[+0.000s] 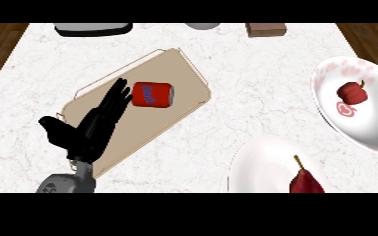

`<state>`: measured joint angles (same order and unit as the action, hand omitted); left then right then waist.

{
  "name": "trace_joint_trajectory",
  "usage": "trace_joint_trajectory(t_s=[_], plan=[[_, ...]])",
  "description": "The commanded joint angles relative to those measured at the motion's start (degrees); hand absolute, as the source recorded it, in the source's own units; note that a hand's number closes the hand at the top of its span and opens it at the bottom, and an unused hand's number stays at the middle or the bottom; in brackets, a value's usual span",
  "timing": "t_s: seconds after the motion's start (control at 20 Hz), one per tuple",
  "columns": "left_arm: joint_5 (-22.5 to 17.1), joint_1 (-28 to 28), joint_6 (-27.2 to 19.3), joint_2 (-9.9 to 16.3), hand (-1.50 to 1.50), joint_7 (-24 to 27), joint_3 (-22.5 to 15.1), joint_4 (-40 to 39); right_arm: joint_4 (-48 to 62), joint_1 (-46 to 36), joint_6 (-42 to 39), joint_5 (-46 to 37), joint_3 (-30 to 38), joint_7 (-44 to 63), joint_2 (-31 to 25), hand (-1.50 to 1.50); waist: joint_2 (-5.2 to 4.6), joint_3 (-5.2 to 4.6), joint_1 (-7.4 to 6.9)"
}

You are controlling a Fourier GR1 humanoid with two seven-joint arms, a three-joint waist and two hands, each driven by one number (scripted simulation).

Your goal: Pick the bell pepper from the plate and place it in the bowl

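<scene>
Bell pepper (352, 92): red, seen lying on the far-right plate (328, 80), stem pointing far.
Bowl (255, 167): near right, already holding a dark red fruit (305, 181).
Left hand (92, 125): shown open at near left, fingers straight beside a red can (153, 94) on a tray (181, 67).
Right hand: not seen.
Relation: pepper is judged well apart, to the right of the visible hand.

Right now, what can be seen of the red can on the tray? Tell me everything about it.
The red can lies on its side on the tan tray, near the tray's middle. Its body is red with a blue marking along the side, and a pale metallic end faces the view's right. It looks like a metal drinks can, undented. The left hand is open just beside it, fingertips close to its left end; whether they touch cannot be told.
</scene>
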<state>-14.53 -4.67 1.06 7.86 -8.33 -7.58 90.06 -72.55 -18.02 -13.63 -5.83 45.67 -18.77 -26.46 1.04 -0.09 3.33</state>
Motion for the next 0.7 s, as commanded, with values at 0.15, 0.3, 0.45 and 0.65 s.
trace_joint_trajectory(t_s=[0.15,0.3,0.45,0.65], plan=[[1.2,-0.2,-1.5,0.6,0.00,-0.7,1.0,0.4,-20.8,20.1,-14.3,15.4,9.5,-1.8,5.2,-1.50,0.18,-0.06,2.24],[-0.5,1.3,0.0,1.4,0.00,-0.4,2.2,0.7,-25.3,31.5,-21.3,20.8,13.6,-6.1,10.8,-1.50,0.11,-0.05,2.90],[0.3,1.8,-1.0,0.3,0.00,-0.1,1.2,2.0,-30.4,42.4,-27.8,24.2,17.8,-12.6,16.2,1.50,0.08,-0.02,3.25],[0.3,3.0,0.3,0.5,0.00,1.4,0.9,1.3,-32.4,55.8,-37.1,27.6,20.6,-20.1,24.4,1.50,-0.06,0.06,2.87]])
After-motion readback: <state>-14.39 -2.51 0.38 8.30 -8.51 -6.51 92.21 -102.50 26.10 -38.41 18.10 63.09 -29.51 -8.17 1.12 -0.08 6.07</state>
